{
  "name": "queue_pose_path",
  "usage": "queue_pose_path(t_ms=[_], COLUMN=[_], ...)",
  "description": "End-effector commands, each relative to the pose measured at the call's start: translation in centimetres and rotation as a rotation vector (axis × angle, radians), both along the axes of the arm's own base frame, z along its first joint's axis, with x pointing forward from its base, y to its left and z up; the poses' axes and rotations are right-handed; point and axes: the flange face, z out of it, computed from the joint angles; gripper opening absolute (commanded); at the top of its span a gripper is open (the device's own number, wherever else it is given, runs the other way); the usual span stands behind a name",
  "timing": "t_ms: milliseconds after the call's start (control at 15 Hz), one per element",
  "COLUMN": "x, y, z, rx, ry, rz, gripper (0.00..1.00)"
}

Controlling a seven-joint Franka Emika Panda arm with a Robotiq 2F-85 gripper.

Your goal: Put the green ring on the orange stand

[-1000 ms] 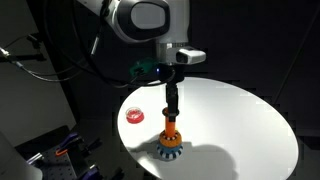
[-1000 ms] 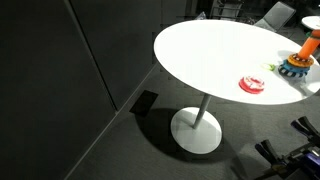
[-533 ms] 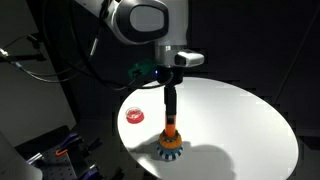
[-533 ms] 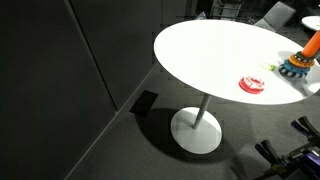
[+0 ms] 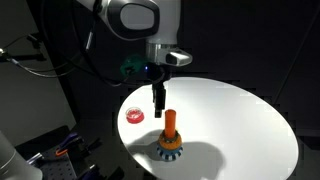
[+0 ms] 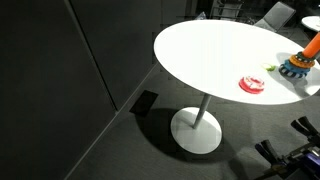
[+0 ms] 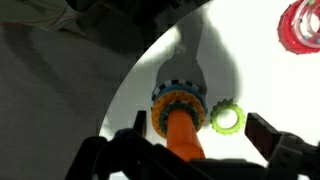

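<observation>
The orange stand (image 5: 170,125) rises upright from a blue-and-dark scalloped ring (image 5: 170,152) near the table's front edge. In the wrist view the stand (image 7: 180,132) sits between my fingers, and the green ring (image 7: 227,119) lies flat on the white table just beside it, touching nothing. The green ring is a faint speck in an exterior view (image 6: 271,67). My gripper (image 5: 158,103) hangs above and a little to the left of the stand's top. In the wrist view the gripper (image 7: 200,127) is open and empty.
A red ring (image 5: 135,115) lies on the round white table (image 5: 240,120) left of the stand, and also shows in the wrist view (image 7: 300,25). The table edge (image 7: 130,85) runs close in front of the stand. The floor around is dark.
My gripper has risen off the top of the orange stand and shifted a little to the left. A dark green ring has gone down the stand onto the rings below; the other rings and the stand have not moved.
</observation>
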Motion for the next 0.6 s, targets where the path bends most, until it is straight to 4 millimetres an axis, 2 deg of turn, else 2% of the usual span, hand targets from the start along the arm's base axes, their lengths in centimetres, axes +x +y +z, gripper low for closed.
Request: queue_pose_path(t_ms=[0,400,467,533], x=[-1.2,-2.3,-1.3,-1.5], y=[2.5,5.7,4.9,5.3], z=[1.4,1.9,1.3,1.3], rx=[0.052,0.054,0.045,0.046], ry=[0.012,0.034,0.036,0.037], rz=[0.093,0.161,0.141,0.148], gripper=[1.0,1.0,1.0,1.0])
